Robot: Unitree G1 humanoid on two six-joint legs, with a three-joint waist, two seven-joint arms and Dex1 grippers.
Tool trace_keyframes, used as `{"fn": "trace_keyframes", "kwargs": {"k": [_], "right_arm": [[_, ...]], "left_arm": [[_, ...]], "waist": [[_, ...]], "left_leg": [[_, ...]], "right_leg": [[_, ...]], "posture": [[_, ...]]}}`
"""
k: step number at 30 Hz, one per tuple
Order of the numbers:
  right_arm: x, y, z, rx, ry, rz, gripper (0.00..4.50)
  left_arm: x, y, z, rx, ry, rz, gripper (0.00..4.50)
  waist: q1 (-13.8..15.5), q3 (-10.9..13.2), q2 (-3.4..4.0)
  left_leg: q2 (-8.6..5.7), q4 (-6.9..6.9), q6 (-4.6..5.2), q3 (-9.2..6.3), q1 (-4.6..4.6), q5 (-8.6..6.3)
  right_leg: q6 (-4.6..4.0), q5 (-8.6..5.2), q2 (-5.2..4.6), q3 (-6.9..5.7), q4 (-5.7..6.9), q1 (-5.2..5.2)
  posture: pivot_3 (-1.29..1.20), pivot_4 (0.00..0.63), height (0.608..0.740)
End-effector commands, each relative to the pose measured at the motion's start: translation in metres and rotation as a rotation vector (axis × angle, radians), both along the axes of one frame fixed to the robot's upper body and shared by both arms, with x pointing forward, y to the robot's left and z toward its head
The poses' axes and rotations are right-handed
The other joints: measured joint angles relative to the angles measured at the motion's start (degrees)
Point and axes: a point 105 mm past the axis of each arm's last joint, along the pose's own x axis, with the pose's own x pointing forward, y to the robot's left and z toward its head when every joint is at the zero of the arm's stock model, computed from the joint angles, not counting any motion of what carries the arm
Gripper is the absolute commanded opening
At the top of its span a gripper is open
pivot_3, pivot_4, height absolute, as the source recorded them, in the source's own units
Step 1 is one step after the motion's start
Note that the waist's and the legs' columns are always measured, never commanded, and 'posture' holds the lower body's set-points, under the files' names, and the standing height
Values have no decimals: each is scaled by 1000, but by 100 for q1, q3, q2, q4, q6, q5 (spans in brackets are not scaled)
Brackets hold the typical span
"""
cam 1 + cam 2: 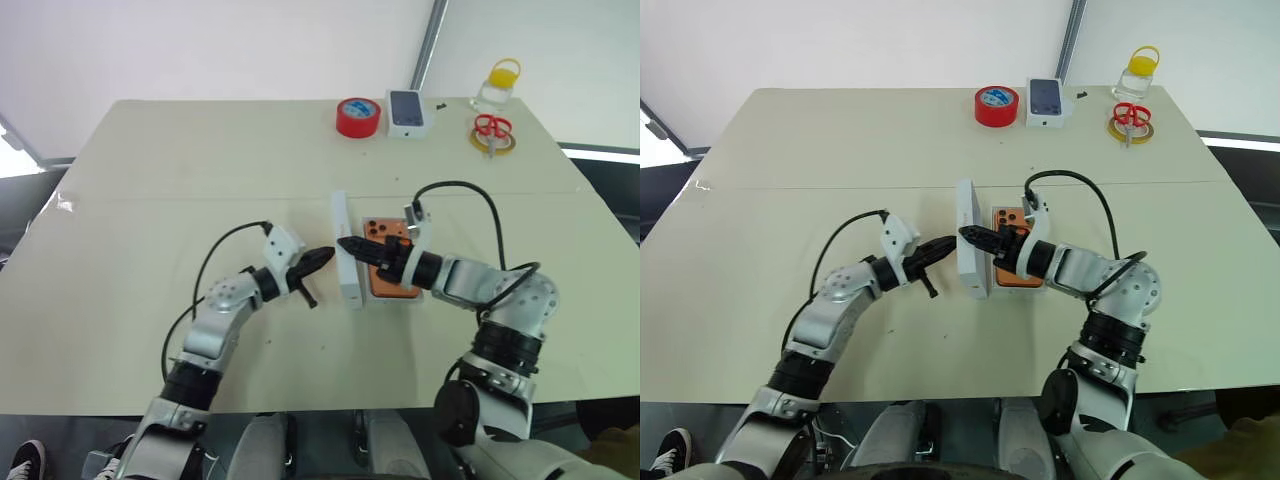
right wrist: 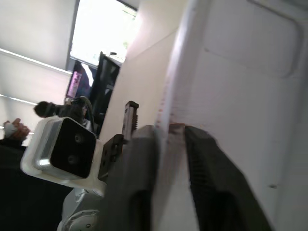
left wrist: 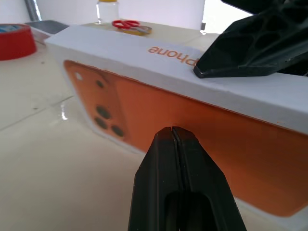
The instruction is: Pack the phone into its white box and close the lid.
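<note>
The lid (image 1: 969, 255) stands on edge beside the phone (image 1: 1012, 262), its top rim between the right gripper (image 1: 968, 236) fingers. The left gripper (image 1: 944, 246), fingers together, sits just beside its printed face. Light, stiff and slick, it probably holds best pinched at that rim.

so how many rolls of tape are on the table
2: a red roll of tape at the far edge beside the small white carton, and a yellow roll under the red scissors to its right.
</note>
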Motion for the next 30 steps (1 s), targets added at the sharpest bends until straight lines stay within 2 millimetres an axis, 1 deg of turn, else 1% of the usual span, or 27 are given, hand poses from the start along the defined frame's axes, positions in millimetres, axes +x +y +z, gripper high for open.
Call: {"fn": "trace_keyframes", "kwargs": {"k": [1, 2, 3, 4, 5, 6, 8, 9, 11, 12, 14, 16, 17, 20, 23, 24, 27, 30], "right_arm": [[1, -15, 0, -19, -8, -9, 2936], [2, -31, 0, -100, -42, -35, 3456], [2, -41, -1, -164, -66, -49, 3456], [5, -57, 4, -175, -85, -87, 3456], [8, -68, 8, -173, -98, -111, 3456], [11, -83, 13, -221, -139, -146, 3456], [15, -107, 17, -387, -241, -200, 3456], [16, -114, 15, -466, -274, -210, 3456], [20, -123, 10, -635, -359, -221, 2942], [20, -124, 7, -698, -397, -208, 2595], [24, -125, 3, -913, -550, -180, 1562], [26, -122, 3, -963, -626, -185, 486], [27, -119, 4, -941, -637, -202, 32], [24, -102, 11, -997, -793, -155, 32], [21, -92, 13, -985, -847, -128, 32], [19, -91, 11, -989, -851, -113, 32], [16, -91, 4, -992, -845, -81, 32], [15, -89, 2, -962, -834, -87, 32]], "left_arm": [[3, -15, 10, -10, -56, -26, 0], [4, -23, 9, -12, -52, -46, 0], [3, -29, 8, -14, -49, -60, 0], [3, -37, 7, -19, -44, -75, 0], [3, -41, 6, -23, -42, -84, 0], [1, -49, 5, -22, -44, -107, 0], [1, -59, 4, -17, -50, -127, 0], [2, -61, 5, -16, -56, -127, 0], [4, -61, 5, -24, -50, -121, 0], [4, -61, 5, -25, -49, -120, 0], [4, -53, 3, -12, -53, -117, 0], [7, -43, 2, 0, -58, -95, 0], [9, -39, 3, 5, -58, -85, 0], [14, -18, 4, 30, -62, -35, 0], [11, 1, 7, 41, -58, 0, 0], [8, 4, 3, 55, -47, -2, 0], [5, 3, -7, 84, -19, -1, 0], [7, -10, -10, 120, -55, 5, 0]], "waist": [[-4, 0, 1], [-4, 0, 1], [26, 0, 7], [22, -2, 11], [23, -2, 10], [32, -2, 10], [33, -2, 10], [24, -2, 10], [-27, -2, 10], [-35, -2, 10], [-25, -2, 10], [-17, -2, 11], [-16, -2, 11], [9, -1, 11], [13, -1, 11], [17, -1, 11], [104, -1, 11], [160, -1, 11]], "left_leg": [[1, 0, 0, 0, 0, 0], [4, 0, 0, -1, 1, 0], [7, -1, 0, -2, 1, 0], [3, 0, 1, -4, -2, 0], [3, 0, 1, -2, 0, 0], [2, 1, 1, -3, 1, -1], [2, 2, 2, 0, -6, -1], [4, 1, 3, 1, -7, -1], [7, 0, 7, 6, -6, -4], [9, 0, 10, 10, -4, -5], [14, -4, 10, 10, -1, -6], [15, -5, 10, 7, 0, -5], [16, -5, 10, 7, -1, -5], [25, -3, 9, 8, -3, -5], [25, -3, 9, 7, -5, -5], [24, -3, 9, 6, -6, -5], [17, -2, 9, 5, -6, -5], [12, 3, 9, 4, -6, -5]], "right_leg": [[0, 0, 1, 0, 0, -1], [1, -1, 3, -1, 1, -1], [2, -1, 6, -3, 0, -1], [4, -2, 5, -4, 0, -1], [5, -3, 5, -2, -3, 2], [5, -4, 4, -3, -6, 7], [7, -5, 4, -3, -40, 10], [7, -5, 6, -3, -48, 12], [11, -7, 7, -2, -52, 12], [13, -6, 11, -1, -53, 12], [14, -6, 17, -2, -52, 10], [16, -6, 22, -3, -47, 8], [15, -6, 23, -3, -47, 7], [14, -6, 22, -2, -46, 5], [14, -6, 19, -2, -50, 6], [13, -6, 18, -2, -52, 6], [9, -7, 11, -2, -56, 10], [-10, -15, 6, -2, -59, 14]], "posture": [[0, 150, 740], [0, 150, 740], [0, 150, 740], [0, 150, 740], [0, 150, 740], [0, 150, 740], [0, 150, 740], [0, 150, 740], [0, 150, 740], [0, 150, 740], [0, 150, 740], [0, 150, 740], [0, 150, 740], [0, 150, 740], [0, 150, 740], [0, 150, 740], [0, 150, 740], [0, 150, 740]]}}
